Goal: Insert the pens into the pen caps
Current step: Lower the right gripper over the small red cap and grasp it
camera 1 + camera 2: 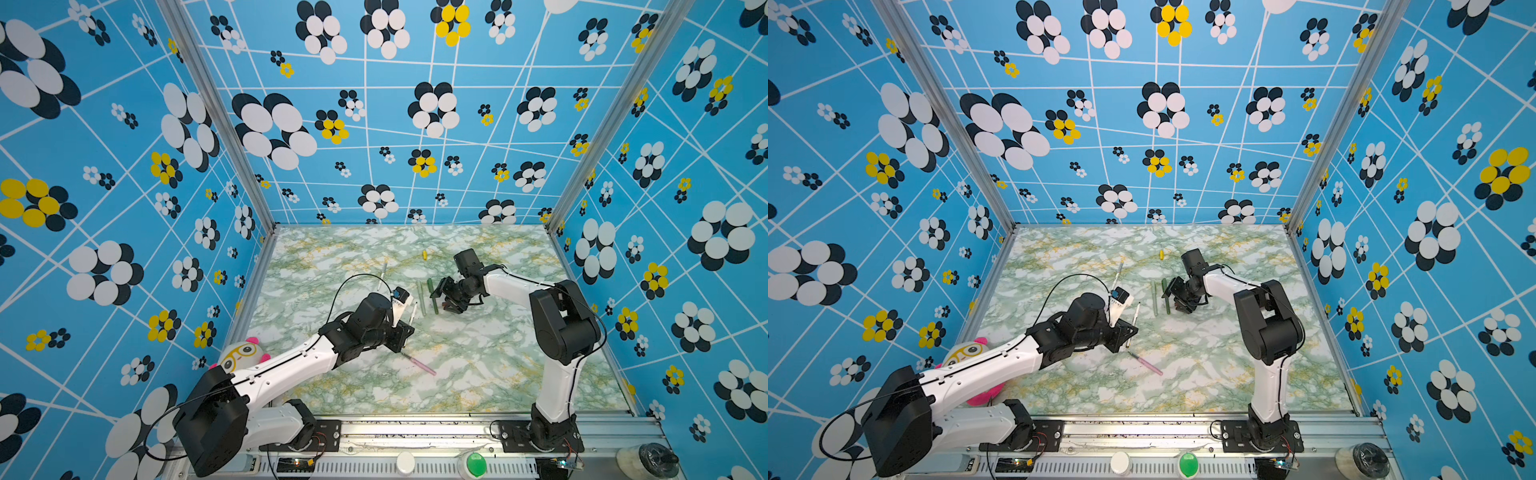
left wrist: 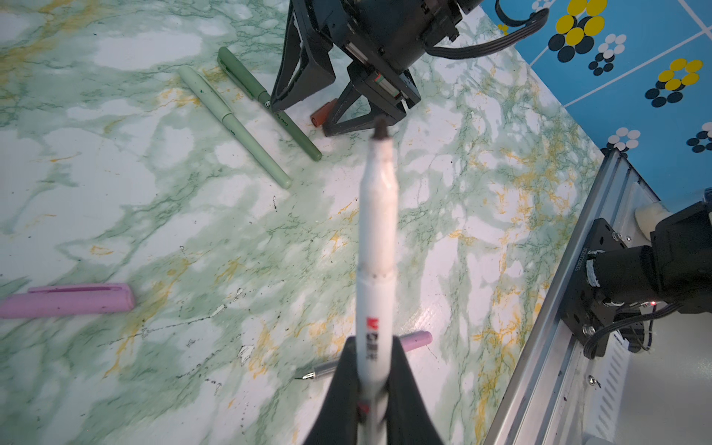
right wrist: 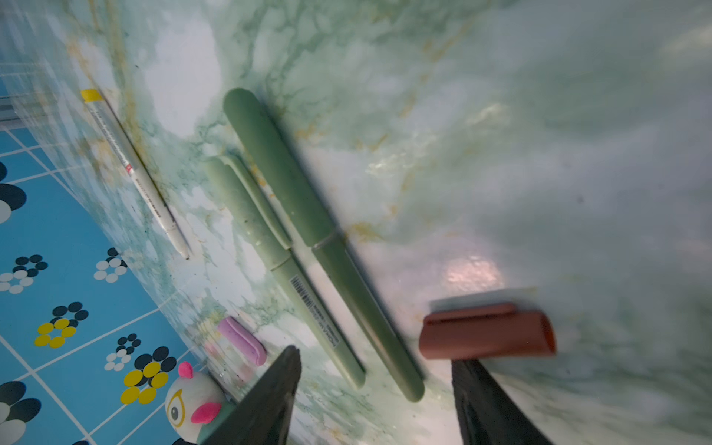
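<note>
My left gripper (image 2: 375, 385) is shut on the white pen with a dark brown tip (image 2: 377, 231), which points towards my right gripper (image 1: 444, 300). In the right wrist view that gripper (image 3: 375, 356) is open over the marble table. The brown cap (image 3: 487, 331) lies at the tip of one finger (image 3: 481, 393). A pale green pen (image 3: 285, 266) and a dark green pen (image 3: 319, 239) lie side by side, each with its cap on. The pink pen (image 1: 420, 365) lies near my left gripper (image 1: 401, 334), and the pink cap (image 2: 73, 299) lies apart from it. The yellow cap (image 1: 424, 254) and the yellow-ended white pen (image 1: 382, 276) lie further back.
A plush toy (image 1: 243, 357) sits by the left wall behind my left arm. The metal rail (image 1: 415, 432) with both arm bases runs along the table's front edge. Patterned blue walls close in three sides.
</note>
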Robot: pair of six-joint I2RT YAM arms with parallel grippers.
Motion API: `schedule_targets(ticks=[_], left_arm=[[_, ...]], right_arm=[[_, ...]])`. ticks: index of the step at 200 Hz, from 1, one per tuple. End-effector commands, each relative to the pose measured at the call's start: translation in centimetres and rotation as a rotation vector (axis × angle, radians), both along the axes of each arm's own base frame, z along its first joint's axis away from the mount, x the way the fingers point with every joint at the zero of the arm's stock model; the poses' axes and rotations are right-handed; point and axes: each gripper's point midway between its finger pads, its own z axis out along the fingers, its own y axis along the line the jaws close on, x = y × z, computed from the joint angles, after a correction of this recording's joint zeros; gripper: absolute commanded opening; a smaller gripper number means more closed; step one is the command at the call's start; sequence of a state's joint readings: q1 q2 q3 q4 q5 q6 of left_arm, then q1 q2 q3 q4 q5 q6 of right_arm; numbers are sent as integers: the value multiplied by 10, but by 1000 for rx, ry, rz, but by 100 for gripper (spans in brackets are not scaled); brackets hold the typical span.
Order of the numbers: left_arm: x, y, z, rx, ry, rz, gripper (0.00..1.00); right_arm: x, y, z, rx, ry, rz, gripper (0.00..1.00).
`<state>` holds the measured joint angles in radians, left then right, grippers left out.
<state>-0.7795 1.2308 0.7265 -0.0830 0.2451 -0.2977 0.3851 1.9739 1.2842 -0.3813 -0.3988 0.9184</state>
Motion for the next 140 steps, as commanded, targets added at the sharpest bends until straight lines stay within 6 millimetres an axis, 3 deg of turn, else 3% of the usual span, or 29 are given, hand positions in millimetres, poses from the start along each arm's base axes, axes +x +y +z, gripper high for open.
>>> schedule_targets(ticks=[1,36,83,140], left_arm=[[-2,1,-1,14,-4,-5,0],[-2,1,-2,17,-3,-6,0],[-1,1,-1,19,-8,-4,0],[0,-1,-2,21,-4,-7,0]], right_arm=[[-7,-2,-28,-43,81,-18,65],[11,6,-20,-25,47,-20,65],[31,3,15,-75,-77,81,65],[26,-20,51,-248,-199,281,64]])
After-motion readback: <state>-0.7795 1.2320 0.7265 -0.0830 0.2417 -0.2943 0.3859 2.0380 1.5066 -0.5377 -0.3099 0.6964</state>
